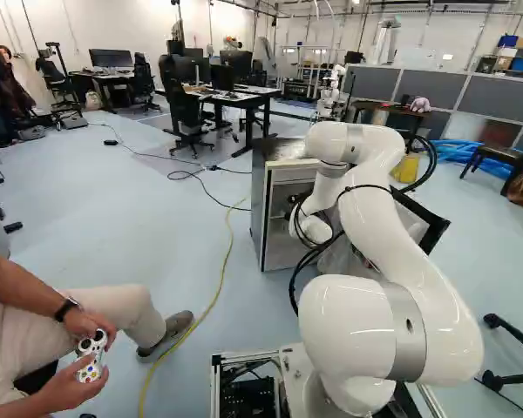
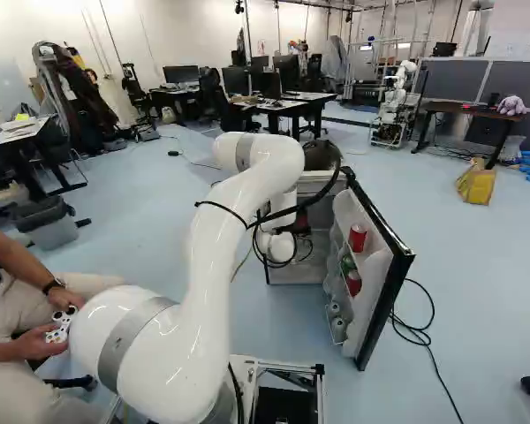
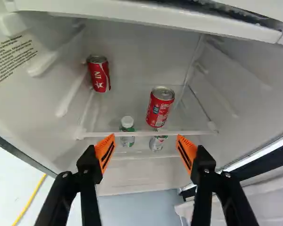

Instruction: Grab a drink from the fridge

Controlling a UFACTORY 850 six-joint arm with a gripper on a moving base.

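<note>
Left base view: one arm (image 1: 397, 226) points its gripper (image 1: 294, 202) into one fridge (image 1: 258, 205).

Right base view: two red cans (image 2: 358, 238) sit in the door (image 2: 380, 265).

Wrist view: both fingers (image 3: 105, 149) are wide apart. Ahead are two drink cans (image 3: 160, 109) on a shelf (image 3: 146, 133), two bottles (image 3: 127, 133) lower down.

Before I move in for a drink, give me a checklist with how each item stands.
1. Fridge door open: ok.
2. Gripper open, nothing gripped: ok.
3. Nearer red soda can upright on the shelf: ok.
4. That can between the fingers: not ok, it stands ahead of them.
5. Clearance between fingertips and shelf edge: cannot tell.
6. Which drink is wanted: cannot tell; a farther red can and a white-capped bottle are there too.
</note>
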